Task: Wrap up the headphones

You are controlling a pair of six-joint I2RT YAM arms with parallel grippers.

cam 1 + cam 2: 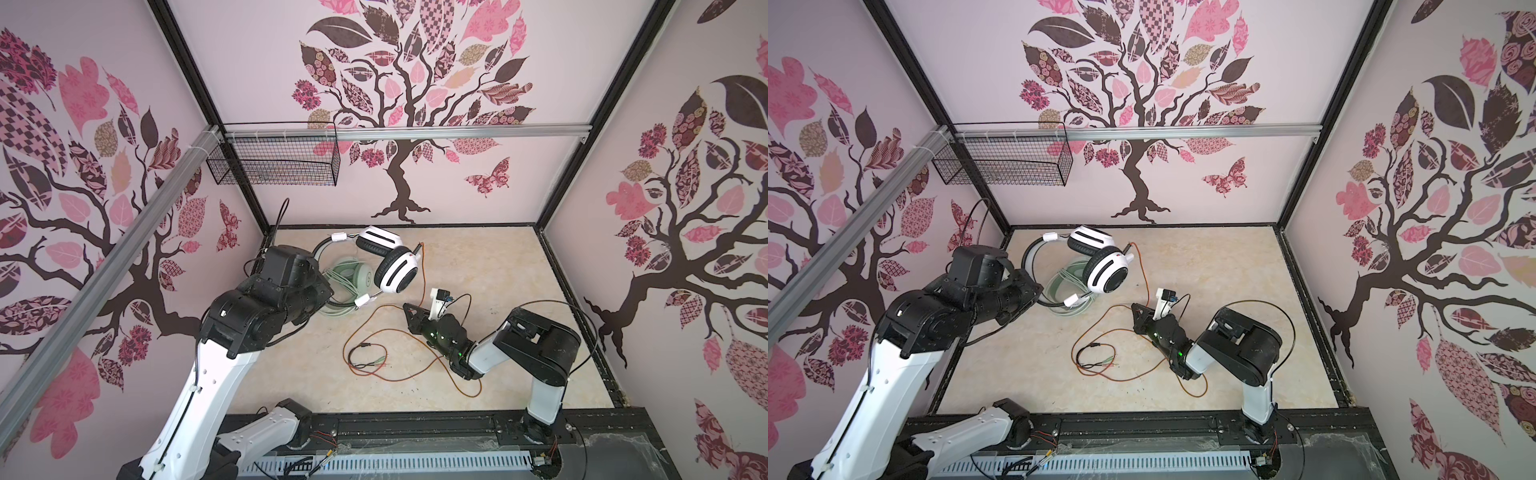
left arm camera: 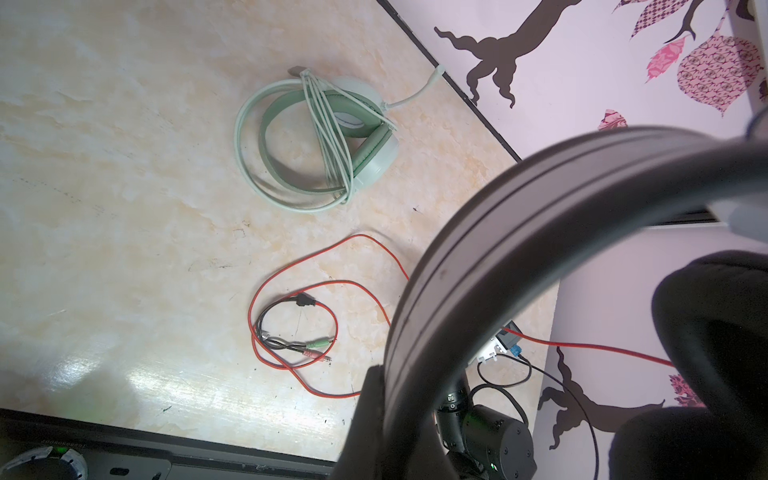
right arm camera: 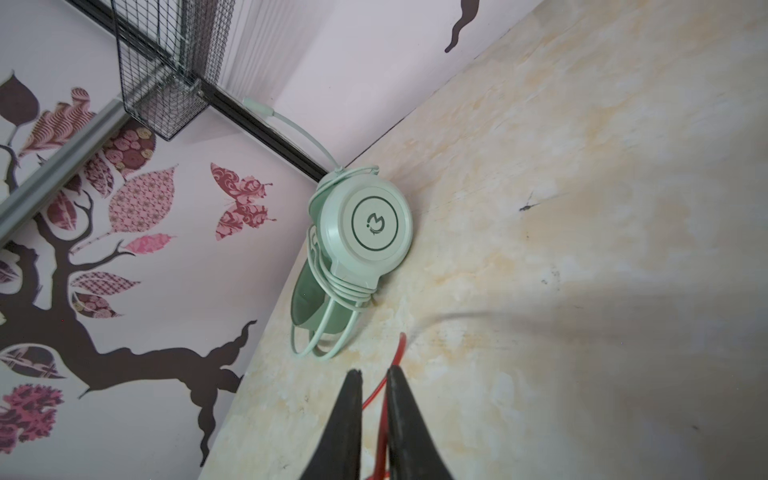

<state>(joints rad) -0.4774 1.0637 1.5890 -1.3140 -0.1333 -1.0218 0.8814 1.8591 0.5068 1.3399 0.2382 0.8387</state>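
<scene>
My left gripper (image 2: 409, 411) is shut on the dark band (image 2: 540, 232) of the white-and-black headphones (image 1: 395, 270), which it holds raised over the table; in both top views the wrist hides its jaws. Under them the mint-green headphones (image 1: 353, 274) (image 3: 365, 232) lie flat near the back left corner, their pale green cable wound round them. The orange-red cable (image 1: 415, 376) (image 2: 332, 245) hangs from the white earcup and lies in loose loops mid-table, ending at the plugs (image 2: 316, 347). My right gripper (image 3: 374, 372) (image 1: 409, 309) is low over the table, closing on that cable.
A black wire basket (image 1: 274, 162) hangs on the back wall at the left, under an aluminium rail. Patterned walls close in the marbled table (image 1: 498, 270) on three sides. A black rail with the arm bases runs along the front edge (image 1: 415, 428).
</scene>
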